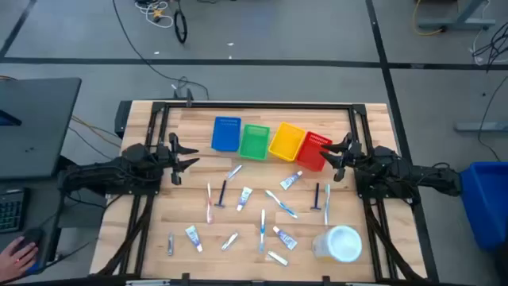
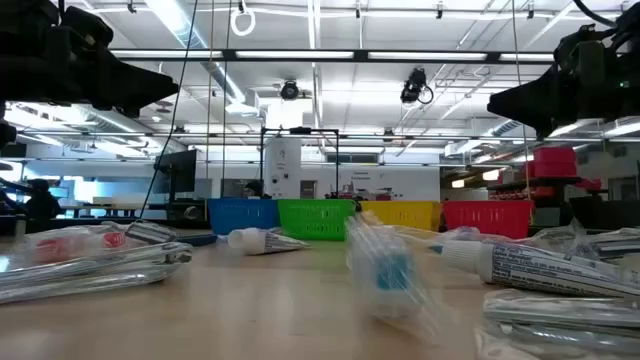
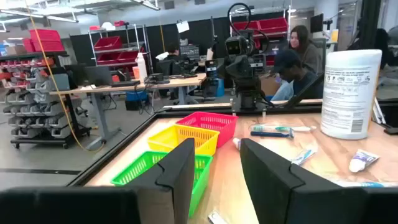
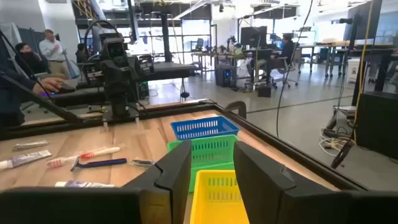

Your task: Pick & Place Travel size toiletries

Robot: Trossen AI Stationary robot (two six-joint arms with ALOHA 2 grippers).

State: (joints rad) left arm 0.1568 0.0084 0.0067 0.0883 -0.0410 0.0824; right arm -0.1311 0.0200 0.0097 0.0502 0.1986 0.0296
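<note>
The travel size toiletries lie scattered on the wooden table: white tubes (image 1: 290, 180), thin toothbrushes (image 1: 209, 202) and dark razors (image 1: 223, 193), each flat on its side. In the low view wrapped tubes (image 2: 520, 265) lie close by. My left gripper (image 1: 186, 155) hangs open above the table's left side, pointing right, with nothing between its fingers (image 3: 180, 168). My right gripper (image 1: 329, 151) hangs open over the near corner of the red basket (image 1: 315, 151), pointing left, also holding nothing. Both are well above the tabletop.
Blue (image 1: 226, 133), green (image 1: 255, 141) and yellow (image 1: 286, 141) baskets stand in a row with the red one at the right end. A large round translucent container (image 1: 340, 244) stands at the near right. A person's hand (image 1: 20, 254) rests beyond the table's left.
</note>
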